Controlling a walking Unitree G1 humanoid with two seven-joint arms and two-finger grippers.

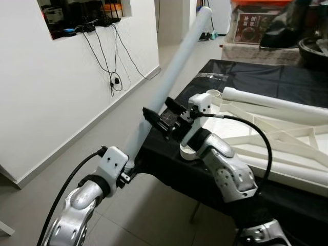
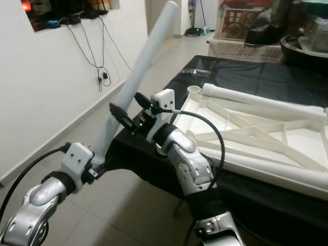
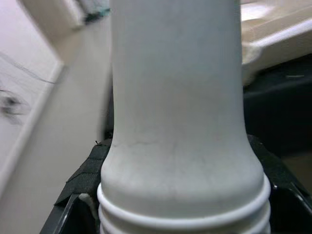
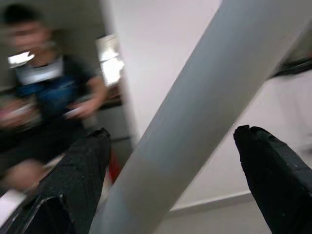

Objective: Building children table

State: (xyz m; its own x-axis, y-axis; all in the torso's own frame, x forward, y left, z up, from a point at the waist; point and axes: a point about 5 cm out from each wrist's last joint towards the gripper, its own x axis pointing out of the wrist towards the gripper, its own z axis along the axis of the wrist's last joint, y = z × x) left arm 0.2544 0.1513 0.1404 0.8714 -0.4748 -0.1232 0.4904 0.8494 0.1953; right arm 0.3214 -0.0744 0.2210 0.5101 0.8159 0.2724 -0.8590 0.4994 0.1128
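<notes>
White plastic table leg [image 1: 171, 72] — a long round tube — slants up from low left toward the far wall, its top end [image 1: 205, 10] near a doorway. Left to right:

White wall on the left, with a recessed shelf holding electronics and black cables [image 1: 110, 56] hanging down to the skirting. Beige tiled floor [image 1: 77, 154] below.

Left gripper [image 1: 128, 174] is clamped on the leg's bottom end; in the left wrist view the tube's ribbed, threaded collar [image 3: 183, 214] sits between the black fingers [image 3: 80, 187], pads touching the tube on both sides.

Right gripper [image 1: 156, 120] sits higher up the same leg, at its middle. In the right wrist view the two fingers [image 4: 80, 170] stand apart, one on each side of the tube, with a visible gap to the far one — spread, not squeezing. A blurred person [image 4: 44, 92] in a dark top shows behind the tube there.

Right arm [image 1: 225, 164] reaches over the near corner of a black-covered table [image 1: 246, 77]. On it lies the white tabletop [image 1: 277, 138] upside down, cross ribs showing, with a round corner socket [image 1: 212, 94] just beyond the right wrist. A second white leg [image 1: 271, 101] lies along its far edge.

Behind the table: a cardboard box [image 1: 251, 25] and dark clutter, too blurred to identify.
</notes>
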